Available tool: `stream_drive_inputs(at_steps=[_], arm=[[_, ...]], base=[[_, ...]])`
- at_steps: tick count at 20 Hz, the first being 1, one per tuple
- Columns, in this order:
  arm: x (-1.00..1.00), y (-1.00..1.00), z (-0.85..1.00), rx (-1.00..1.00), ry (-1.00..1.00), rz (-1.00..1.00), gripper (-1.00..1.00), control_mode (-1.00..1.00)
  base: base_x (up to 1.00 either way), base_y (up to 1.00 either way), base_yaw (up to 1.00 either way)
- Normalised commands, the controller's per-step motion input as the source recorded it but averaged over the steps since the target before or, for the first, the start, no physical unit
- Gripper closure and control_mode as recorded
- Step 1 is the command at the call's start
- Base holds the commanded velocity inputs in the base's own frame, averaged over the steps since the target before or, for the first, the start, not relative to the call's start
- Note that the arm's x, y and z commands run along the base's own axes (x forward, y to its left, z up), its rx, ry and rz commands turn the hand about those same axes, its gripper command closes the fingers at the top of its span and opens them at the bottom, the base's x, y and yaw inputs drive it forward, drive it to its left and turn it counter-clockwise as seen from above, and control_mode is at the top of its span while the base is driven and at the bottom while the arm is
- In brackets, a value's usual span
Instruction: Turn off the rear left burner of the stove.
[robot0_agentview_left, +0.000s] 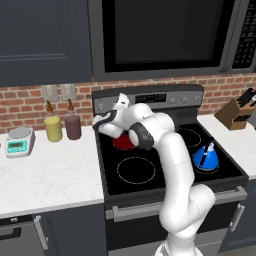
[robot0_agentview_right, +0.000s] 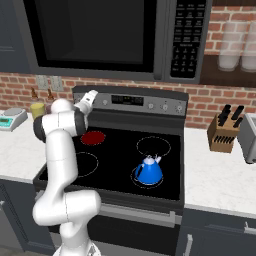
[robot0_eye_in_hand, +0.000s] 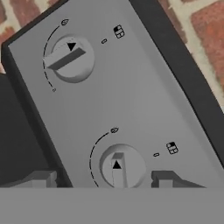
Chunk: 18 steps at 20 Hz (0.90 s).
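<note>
Gripper (robot0_eye_in_hand: 103, 178) fingers apart, straddling lower knob (robot0_eye_in_hand: 119, 166) on stove (robot0_agentview_left: 200, 170) panel, no contact visible; rear left burner (robot0_agentview_right: 93, 137) disc glowing red; blue kettle (robot0_agentview_right: 148, 171) front right

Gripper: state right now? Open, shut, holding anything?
Gripper: open, holding nothing. Its fingertips stand either side of the lower knob on the stove panel, not closed on it.
</note>
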Motion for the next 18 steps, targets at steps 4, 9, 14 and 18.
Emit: stream_drive_inputs(at_steps=[4, 9, 14, 18], arm=[[0.48, 0.00, -0.02, 0.00, 0.00, -0.04, -1.00, -1.00], [0.48, 0.00, 0.00, 0.00, 0.00, -0.04, -1.00, -1.00], [0.51, 0.00, 0.00, 0.00, 0.00, -0.04, -1.00, -1.00], [0.38, 0.00, -0.01, 0.00, 0.00, -0.03, -1.00, -1.00]], base=[[0.00, 0.00, 0.00], [0.00, 0.00, 0.00], [0.00, 0.00, 0.00], [0.00, 0.00, 0.00]])
